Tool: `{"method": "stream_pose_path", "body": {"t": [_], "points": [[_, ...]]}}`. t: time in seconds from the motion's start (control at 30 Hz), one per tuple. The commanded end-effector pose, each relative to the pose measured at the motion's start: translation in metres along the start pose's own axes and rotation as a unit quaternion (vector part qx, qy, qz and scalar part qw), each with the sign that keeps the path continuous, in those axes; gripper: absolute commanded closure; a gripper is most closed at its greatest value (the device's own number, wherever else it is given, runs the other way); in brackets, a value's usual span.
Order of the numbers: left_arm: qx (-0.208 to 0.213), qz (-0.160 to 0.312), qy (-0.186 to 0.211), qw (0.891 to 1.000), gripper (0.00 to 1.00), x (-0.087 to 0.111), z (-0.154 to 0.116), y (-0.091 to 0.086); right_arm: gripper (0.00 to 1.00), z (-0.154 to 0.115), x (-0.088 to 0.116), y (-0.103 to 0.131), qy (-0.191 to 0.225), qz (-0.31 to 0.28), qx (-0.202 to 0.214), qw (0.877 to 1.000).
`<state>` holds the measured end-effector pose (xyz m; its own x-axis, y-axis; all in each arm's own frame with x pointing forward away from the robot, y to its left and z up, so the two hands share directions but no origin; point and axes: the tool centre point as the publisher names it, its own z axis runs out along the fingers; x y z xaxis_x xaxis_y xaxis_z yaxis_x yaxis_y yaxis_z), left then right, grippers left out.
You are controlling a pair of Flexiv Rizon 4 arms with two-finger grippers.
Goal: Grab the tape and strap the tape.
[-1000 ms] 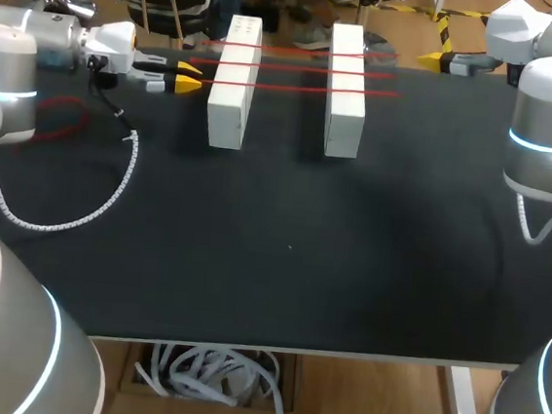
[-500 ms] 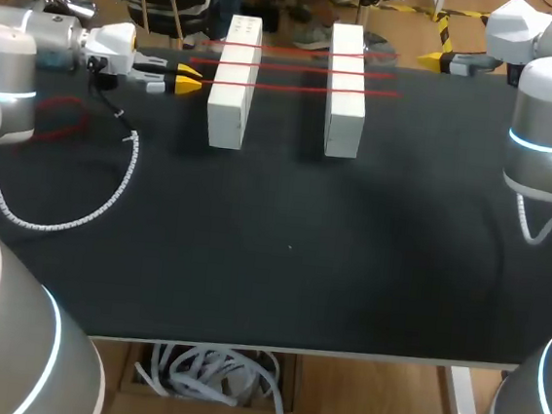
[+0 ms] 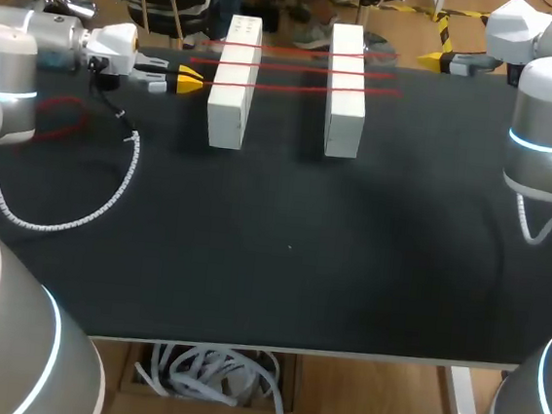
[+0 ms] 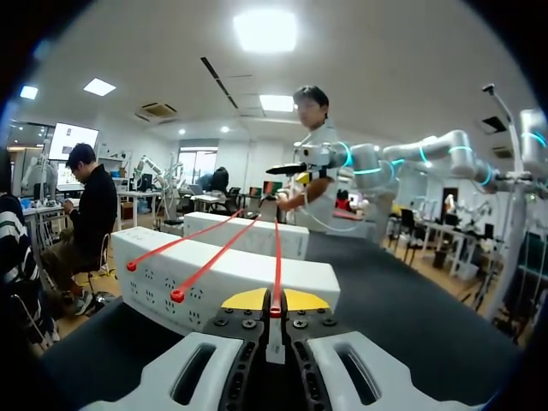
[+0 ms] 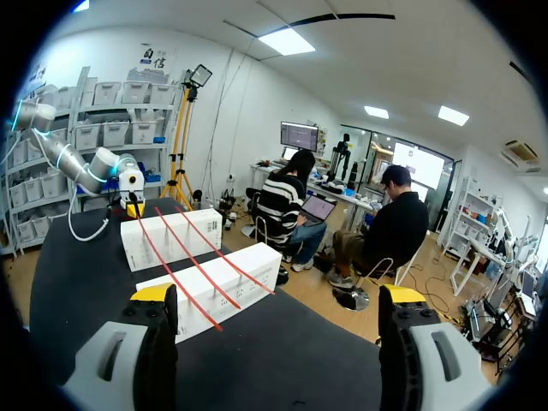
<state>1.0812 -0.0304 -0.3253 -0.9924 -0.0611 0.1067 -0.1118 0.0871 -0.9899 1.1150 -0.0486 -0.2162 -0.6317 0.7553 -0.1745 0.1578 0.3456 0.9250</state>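
Two long white blocks [image 3: 233, 81] [image 3: 346, 87] stand side by side at the back of the black table [image 3: 282, 247]. Three red tapes [image 3: 299, 69] stretch across their tops. My left gripper [image 3: 188, 79] sits just left of the left block, shut on the end of the nearest red tape [image 3: 287, 88]. In the left wrist view the red tape end [image 4: 275, 310] is pinched in my left gripper [image 4: 275, 301], running ahead over the near block [image 4: 214, 278]. My right gripper [image 3: 435, 58] hovers at the back right, and in its own view my right gripper [image 5: 278, 295] stands wide open and empty, off the blocks [image 5: 218, 287].
A loose red loop [image 3: 62, 118] lies at the table's left side near my left arm. A white coiled cable [image 3: 101, 200] curves over the left part of the table.
My left gripper's fingers have come together on the end of the nearest red tape. The right arm has stayed still.
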Motion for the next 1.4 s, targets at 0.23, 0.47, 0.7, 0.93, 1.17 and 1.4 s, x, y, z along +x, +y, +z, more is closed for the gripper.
{"method": "stream_pose_path", "body": {"t": [0.23, 0.47, 0.7, 0.93, 1.17, 1.4], "points": [[0.000, 0.003, 0.003, 1.000, 1.00, 0.000, 0.001, -0.004, 0.00, -0.001, 0.000, 0.000, 0.000, 0.000, -0.001, 1.000], [0.008, 0.029, 0.003, 1.000, 1.00, 0.005, 0.002, -0.029, 0.00, -0.001, 0.000, 0.000, 0.000, 0.000, -0.001, 1.000], [0.034, 0.053, -0.003, 0.998, 1.00, 0.014, 0.007, -0.069, 0.00, -0.001, 0.000, 0.000, 0.000, 0.000, -0.001, 1.000], [0.058, 0.058, 0.004, 0.997, 1.00, 0.034, 0.019, -0.096, 0.00, -0.001, 0.000, 0.000, 0.000, 0.000, -0.001, 1.000], [0.085, 0.048, -0.002, 0.995, 1.00, 0.044, 0.034, -0.120, 0.00, -0.001, 0.000, 0.000, 0.000, 0.000, -0.001, 1.000], [0.117, 0.033, 0.002, 0.993, 1.00, 0.052, 0.044, -0.144, 0.00, -0.001, 0.000, 0.000, 0.000, 0.000, -0.001, 1.000]]}}
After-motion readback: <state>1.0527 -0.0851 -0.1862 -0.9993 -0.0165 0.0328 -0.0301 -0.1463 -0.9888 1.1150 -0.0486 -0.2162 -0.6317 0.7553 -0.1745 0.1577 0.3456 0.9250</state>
